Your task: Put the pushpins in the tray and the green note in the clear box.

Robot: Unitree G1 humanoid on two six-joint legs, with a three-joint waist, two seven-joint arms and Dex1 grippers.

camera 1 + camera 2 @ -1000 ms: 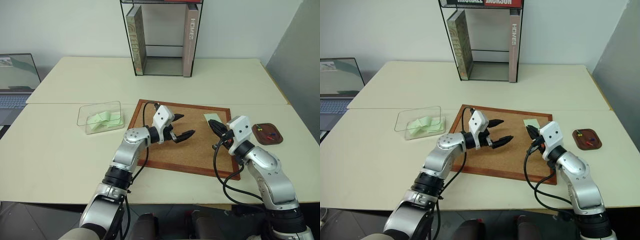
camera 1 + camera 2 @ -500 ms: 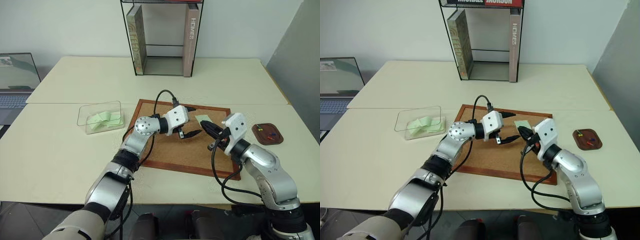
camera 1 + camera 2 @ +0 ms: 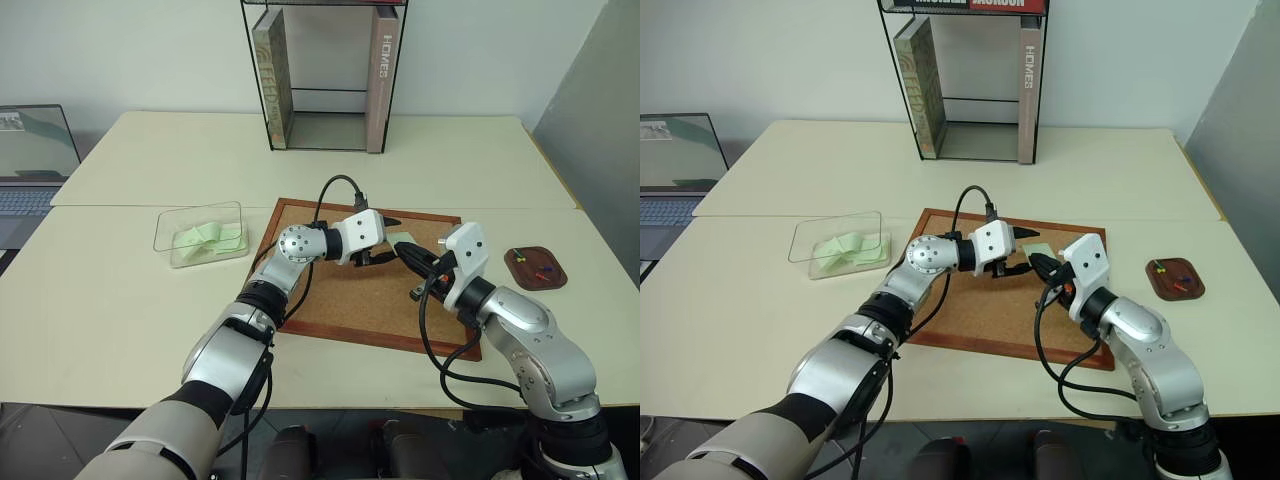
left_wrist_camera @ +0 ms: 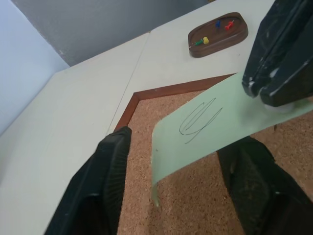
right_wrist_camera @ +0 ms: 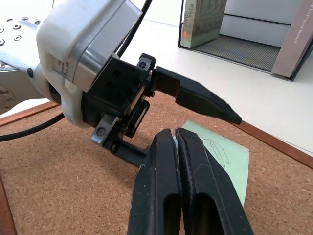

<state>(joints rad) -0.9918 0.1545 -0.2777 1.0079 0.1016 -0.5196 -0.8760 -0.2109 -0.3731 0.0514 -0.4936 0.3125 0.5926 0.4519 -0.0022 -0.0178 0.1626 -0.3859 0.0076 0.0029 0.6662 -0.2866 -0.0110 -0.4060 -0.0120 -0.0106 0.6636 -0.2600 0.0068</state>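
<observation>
Handing over: right claw (image 5: pixel 182 142) pinches the green note (image 4: pixel 205 125), left claw (image 4: pixel 181 191) half-open around it. Pushpins (image 4: pixel 215 32) lie in the tray (image 4: pixel 195 49); clear box (image 3: pixel 200 235) awaits.

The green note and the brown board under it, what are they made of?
The green note looks like thin matte paper: it bends at its free edge and has a pen scribble on it. The board looks like cork, speckled and grainy, with a smooth reddish frame that is probably wood.

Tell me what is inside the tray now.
In the tray lie four pushpins: one red, one blue, one yellow, one green. Nothing covers them; the tray floor beside them is bare.
</observation>
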